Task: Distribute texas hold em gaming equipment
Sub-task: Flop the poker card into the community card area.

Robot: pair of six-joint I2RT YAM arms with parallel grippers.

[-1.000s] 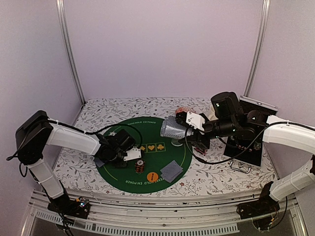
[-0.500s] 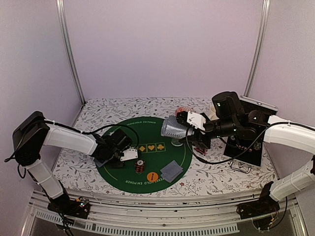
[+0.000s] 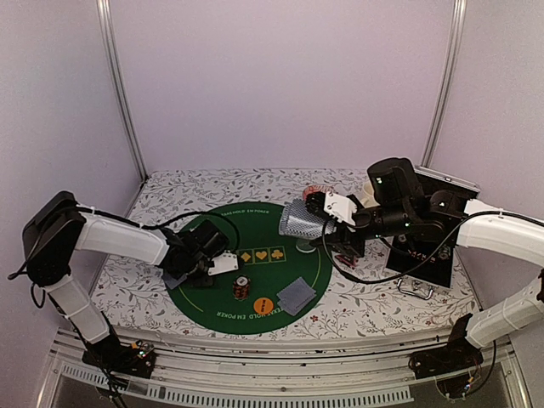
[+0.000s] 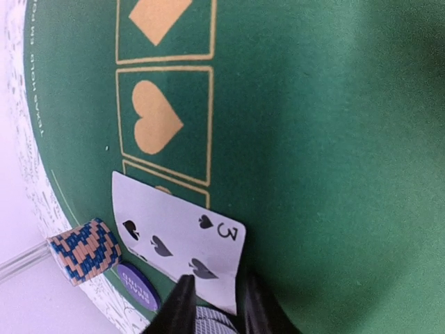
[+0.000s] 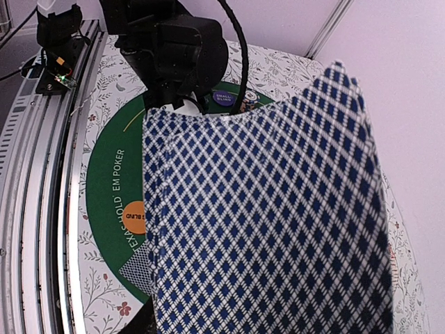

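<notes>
Aloft, right hand [image 3: 314, 224] grips card deck [image 3: 293, 219] before pink bowl [image 3: 317, 189].

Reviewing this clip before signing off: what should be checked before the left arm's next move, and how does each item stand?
1. Three of spades face up on the green poker mat: ok.
2. Left jaws clear of that card: cannot tell; they straddle its edge.
3. Right jaws gripping the card deck above the mat: ok.
4. Chip stack standing on the mat: ok.
5. Face-down card pile resting on the mat: ok.
</notes>
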